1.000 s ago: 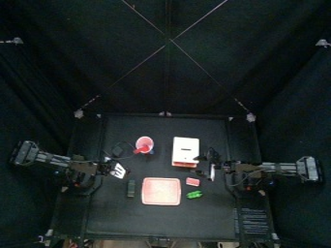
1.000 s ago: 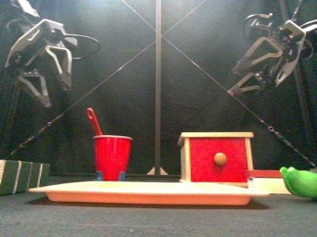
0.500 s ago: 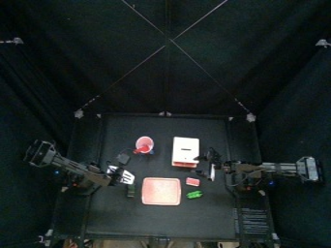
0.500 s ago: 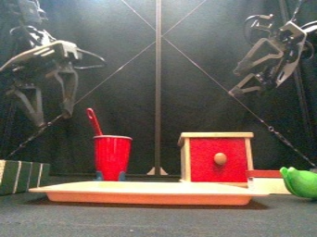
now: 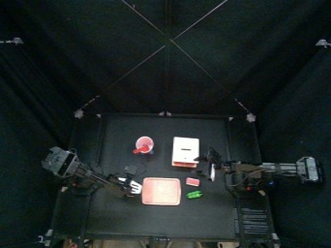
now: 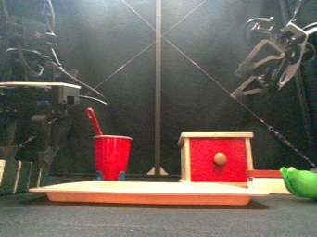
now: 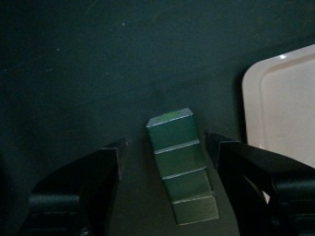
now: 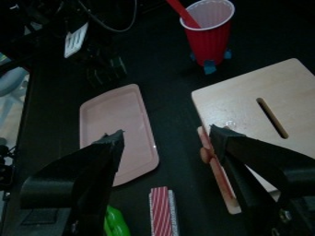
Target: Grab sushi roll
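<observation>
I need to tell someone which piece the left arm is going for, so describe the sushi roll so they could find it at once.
Start at the pink rectangular plate in the table's front middle. Just off its left edge lies the sushi roll, a small dark oblong of stacked segments, between the open jaws of the left gripper. Its neighbours are bright: a green piece and a pink piece lie right of the plate.

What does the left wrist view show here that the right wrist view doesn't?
Only the left wrist view shows the sushi roll close up, dark and oblong, lying between the open jaws of the left gripper.

Only the right wrist view shows the red cup, the wooden box, the green piece and the open right gripper above the table.

Both show the pink plate.
</observation>
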